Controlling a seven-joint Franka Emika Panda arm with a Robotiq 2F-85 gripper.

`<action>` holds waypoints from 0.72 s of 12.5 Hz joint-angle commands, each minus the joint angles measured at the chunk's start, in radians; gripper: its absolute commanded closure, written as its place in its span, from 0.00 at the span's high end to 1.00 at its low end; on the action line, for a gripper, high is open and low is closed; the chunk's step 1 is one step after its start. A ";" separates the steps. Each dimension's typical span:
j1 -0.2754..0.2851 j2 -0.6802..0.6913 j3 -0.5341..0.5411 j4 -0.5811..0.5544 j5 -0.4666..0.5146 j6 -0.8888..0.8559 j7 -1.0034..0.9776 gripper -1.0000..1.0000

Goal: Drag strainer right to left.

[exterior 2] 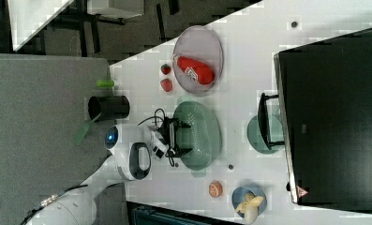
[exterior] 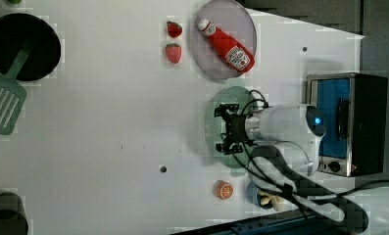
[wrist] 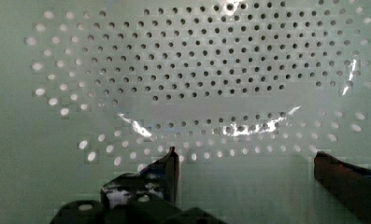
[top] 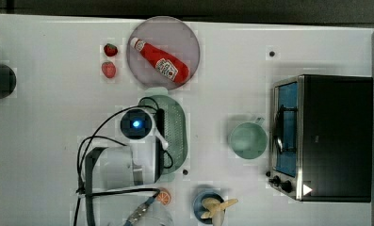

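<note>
Since the table lies bare across the top view's left, the drag has open room there. The claw hangs wide open inside the strainer, holding nothing. The strainer sits mid-table, just below the grey plate near the far edge. It looks light, stiff and slippery, so pressing a finger against its inner wall or pinching the rim should serve. The cup stands well apart.

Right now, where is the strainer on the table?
In the top view the strainer lies near the table's middle, just below the grey plate holding the ketchup bottle, left of the mint cup, partly under the end effector.
</note>
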 commanded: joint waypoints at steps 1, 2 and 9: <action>0.098 0.006 0.025 0.031 -0.019 -0.002 0.171 1.00; 0.121 0.016 0.025 0.045 -0.019 -0.002 0.183 1.00; 0.247 0.113 0.025 0.197 -0.018 -0.005 0.321 1.00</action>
